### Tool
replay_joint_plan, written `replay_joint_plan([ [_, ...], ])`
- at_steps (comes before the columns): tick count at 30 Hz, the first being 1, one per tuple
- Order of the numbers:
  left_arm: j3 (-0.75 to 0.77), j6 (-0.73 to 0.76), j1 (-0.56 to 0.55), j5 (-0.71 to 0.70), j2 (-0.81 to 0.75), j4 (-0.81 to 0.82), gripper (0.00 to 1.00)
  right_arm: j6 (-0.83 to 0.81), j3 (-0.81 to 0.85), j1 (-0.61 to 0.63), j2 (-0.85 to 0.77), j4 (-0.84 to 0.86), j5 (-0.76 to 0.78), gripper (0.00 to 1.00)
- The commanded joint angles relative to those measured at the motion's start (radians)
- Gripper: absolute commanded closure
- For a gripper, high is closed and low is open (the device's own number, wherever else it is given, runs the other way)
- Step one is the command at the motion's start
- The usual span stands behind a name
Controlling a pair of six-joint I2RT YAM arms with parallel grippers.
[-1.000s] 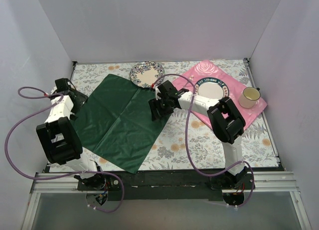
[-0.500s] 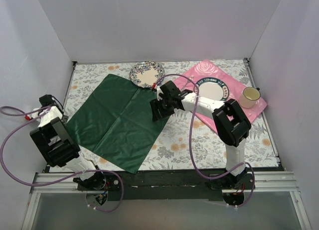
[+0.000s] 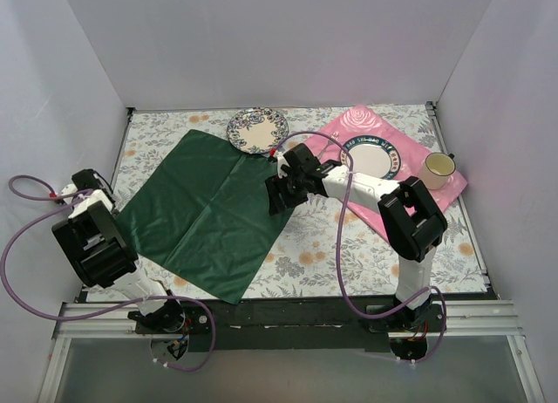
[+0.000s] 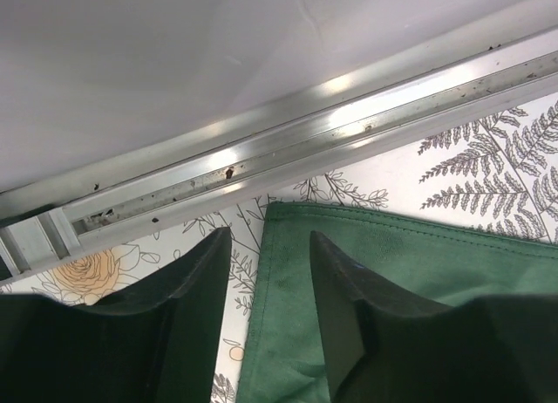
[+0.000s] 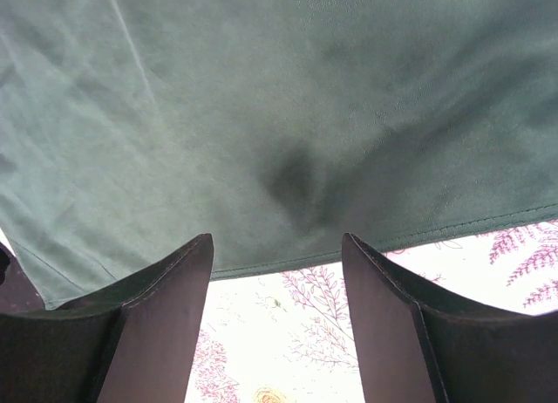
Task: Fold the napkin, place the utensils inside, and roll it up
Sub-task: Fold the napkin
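Note:
The dark green napkin (image 3: 205, 213) lies spread flat on the flowered tablecloth, with crease lines across it. My left gripper (image 3: 103, 202) is open and low at the napkin's left corner. In the left wrist view (image 4: 266, 246) one finger is over the tablecloth and the other over the napkin (image 4: 436, 246). My right gripper (image 3: 277, 194) is open at the napkin's right edge. In the right wrist view (image 5: 277, 246) the napkin's hem (image 5: 261, 98) runs just beyond the fingertips. A small gold utensil (image 3: 335, 141) seems to lie on the pink placemat, mostly hidden.
A flowered plate (image 3: 257, 128) sits at the back, touching the napkin's back right edge. The pink rose placemat (image 3: 410, 137) holds a rimmed plate (image 3: 370, 156) and a cream cup (image 3: 436, 169). A metal rail (image 4: 261, 150) and a white wall lie just past the left gripper.
My left arm has swung toward the front and left from the napkin's upper left edge to its left corner. My right gripper has stayed at the right edge; its elbow has shifted slightly.

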Motion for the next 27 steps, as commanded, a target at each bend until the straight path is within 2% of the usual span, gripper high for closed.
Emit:
replay_joint_plan([
  [1,-0.008,0.085,0.005,-0.016,-0.003,0.061,0.61,-0.008,-0.012,0.000,-0.055,0.040,-0.009,0.32],
  [8,-0.012,0.094,0.005,-0.022,0.049,0.087,0.67,-0.010,-0.021,0.002,-0.058,0.044,-0.006,0.32],
  [11,-0.014,0.092,0.005,-0.025,0.059,0.093,0.64,-0.008,-0.019,0.002,-0.055,0.044,-0.007,0.32],
  [16,-0.023,0.091,0.005,-0.024,0.089,0.114,0.65,-0.004,-0.016,0.002,-0.047,0.046,-0.012,0.32],
  [17,-0.028,0.089,0.005,-0.013,0.092,0.120,0.68,-0.005,-0.018,0.000,-0.046,0.044,-0.012,0.32],
  [18,-0.032,0.089,0.005,-0.010,0.097,0.126,0.76,-0.005,-0.019,0.002,-0.046,0.044,-0.010,0.32],
  [20,-0.057,0.088,0.005,-0.013,0.089,0.149,0.81,-0.005,-0.021,0.000,-0.047,0.043,-0.007,0.32],
  [21,-0.065,0.089,0.005,-0.019,0.088,0.157,0.86,-0.004,-0.024,0.002,-0.050,0.041,-0.006,0.32],
  [22,-0.068,0.089,0.005,-0.022,0.083,0.162,0.97,-0.004,-0.025,0.000,-0.052,0.041,-0.003,0.32],
  [23,-0.062,0.086,0.005,-0.022,0.074,0.156,1.00,-0.004,-0.025,0.000,-0.055,0.043,0.002,0.32],
  [27,-0.028,0.057,0.000,-0.009,0.019,0.105,1.00,-0.005,-0.028,0.002,-0.050,0.043,0.000,0.32],
])
